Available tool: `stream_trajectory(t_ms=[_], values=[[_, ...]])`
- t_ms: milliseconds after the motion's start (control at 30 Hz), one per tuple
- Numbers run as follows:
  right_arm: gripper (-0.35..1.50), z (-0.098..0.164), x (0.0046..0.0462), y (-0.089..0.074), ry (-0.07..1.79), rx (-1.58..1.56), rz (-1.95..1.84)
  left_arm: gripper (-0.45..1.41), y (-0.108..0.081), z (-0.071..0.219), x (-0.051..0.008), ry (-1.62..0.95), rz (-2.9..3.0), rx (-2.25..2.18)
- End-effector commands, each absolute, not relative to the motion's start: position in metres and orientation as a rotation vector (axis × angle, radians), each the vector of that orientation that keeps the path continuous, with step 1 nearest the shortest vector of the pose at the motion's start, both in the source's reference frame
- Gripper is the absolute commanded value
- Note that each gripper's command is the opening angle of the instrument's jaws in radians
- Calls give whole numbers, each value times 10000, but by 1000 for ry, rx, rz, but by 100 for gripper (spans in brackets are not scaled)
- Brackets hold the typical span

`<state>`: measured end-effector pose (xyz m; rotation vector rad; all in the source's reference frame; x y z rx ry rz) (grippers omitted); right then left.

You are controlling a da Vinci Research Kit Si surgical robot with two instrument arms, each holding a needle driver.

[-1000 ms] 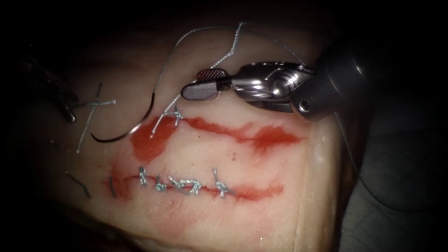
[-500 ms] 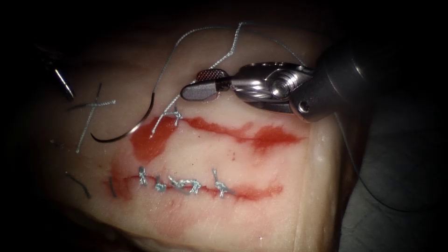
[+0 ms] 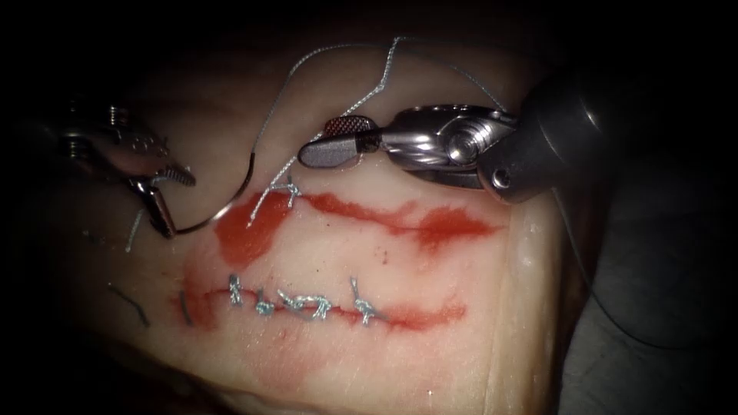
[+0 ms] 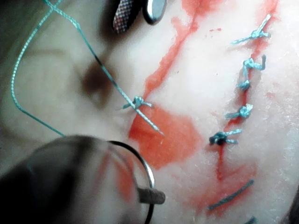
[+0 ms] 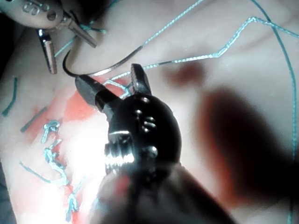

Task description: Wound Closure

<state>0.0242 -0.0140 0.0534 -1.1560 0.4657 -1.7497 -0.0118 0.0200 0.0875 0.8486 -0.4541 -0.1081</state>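
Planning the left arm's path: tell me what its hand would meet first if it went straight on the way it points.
Probably the needle: the left hand, jaws open, points down at the needle's end lying on the tissue, left of the upper cut. Depth is unclear; it may meet tissue first.

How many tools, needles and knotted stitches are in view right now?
Steel needle-driver tools: 2, left claw and right claw, both open, holding nothing
Curved steel needle: 1, lying on the pale pork tissue, not in it
Knotted pale-blue thread stitches: 6
Total: 9
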Motion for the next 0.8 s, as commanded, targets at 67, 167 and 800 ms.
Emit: stream_trajectory(t_ms=[67,167,800], values=[[146,538,252,-139,465,-1161,-1747,36,200,879,-125,-454,-109,846],[146,538,252,-140,465,-1161,-1747,36,191,880,-130,-443,-112,855],[145,527,247,-123,387,-1154,-1702,-45,206,833,-148,-180,-367,733]])
